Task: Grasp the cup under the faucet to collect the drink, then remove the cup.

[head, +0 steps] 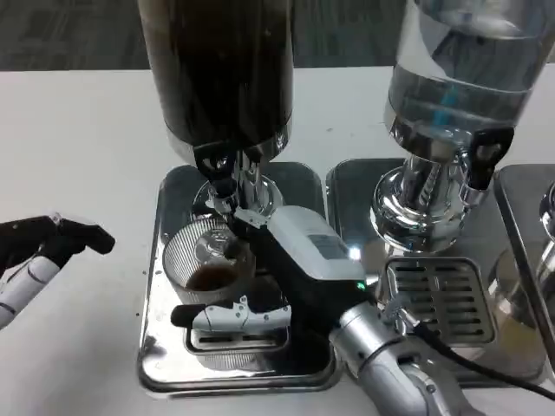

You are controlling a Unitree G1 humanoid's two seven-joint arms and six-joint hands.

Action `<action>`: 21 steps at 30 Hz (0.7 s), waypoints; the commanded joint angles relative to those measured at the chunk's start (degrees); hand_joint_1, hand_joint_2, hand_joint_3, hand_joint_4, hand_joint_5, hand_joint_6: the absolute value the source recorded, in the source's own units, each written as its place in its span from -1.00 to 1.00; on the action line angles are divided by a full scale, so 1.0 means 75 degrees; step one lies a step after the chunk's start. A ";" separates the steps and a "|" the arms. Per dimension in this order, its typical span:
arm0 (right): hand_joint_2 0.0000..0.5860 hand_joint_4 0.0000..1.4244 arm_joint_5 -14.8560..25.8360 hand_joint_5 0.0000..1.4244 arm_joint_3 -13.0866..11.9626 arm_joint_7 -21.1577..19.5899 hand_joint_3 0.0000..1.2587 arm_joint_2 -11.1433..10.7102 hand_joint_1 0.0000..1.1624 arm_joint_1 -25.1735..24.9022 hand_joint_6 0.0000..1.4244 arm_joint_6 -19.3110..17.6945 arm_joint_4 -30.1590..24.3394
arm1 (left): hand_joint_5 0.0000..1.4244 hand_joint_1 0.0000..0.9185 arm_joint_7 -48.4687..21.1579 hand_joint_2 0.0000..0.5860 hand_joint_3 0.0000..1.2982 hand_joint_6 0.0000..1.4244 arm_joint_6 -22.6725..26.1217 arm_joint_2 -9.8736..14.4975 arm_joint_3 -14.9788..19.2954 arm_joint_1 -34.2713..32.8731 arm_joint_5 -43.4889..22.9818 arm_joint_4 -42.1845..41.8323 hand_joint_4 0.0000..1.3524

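Cup point(206, 260) stands on the tray point(156, 364) directly below the dark dispenser's faucet point(218, 173), a little dark drink in its bottom; right hand point(260, 286) closes fingers around cup, not yet holding it; left hand point(39, 251) left of cup, well apart, holding nothing; risk: drawing cup away mid-flow would spill onto tray; tilting slops drink

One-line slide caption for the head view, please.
Right hand closes in on the cup under the dark dispenser's faucet, a little drink collected.

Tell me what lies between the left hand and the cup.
In the head view, bare white table and the steel drip tray's rim lie between the left hand and the cup.
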 commanded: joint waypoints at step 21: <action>-0.57 -0.36 -0.0741 0.07 0.0361 -0.0898 -0.46 -0.0102 -0.24 0.0594 0.52 0.0102 -0.0336 | -0.48 -1.00 0.0021 -0.27 -0.10 -0.41 -0.0238 0.0160 -0.0002 0.0130 0.0114 -0.0088 -0.28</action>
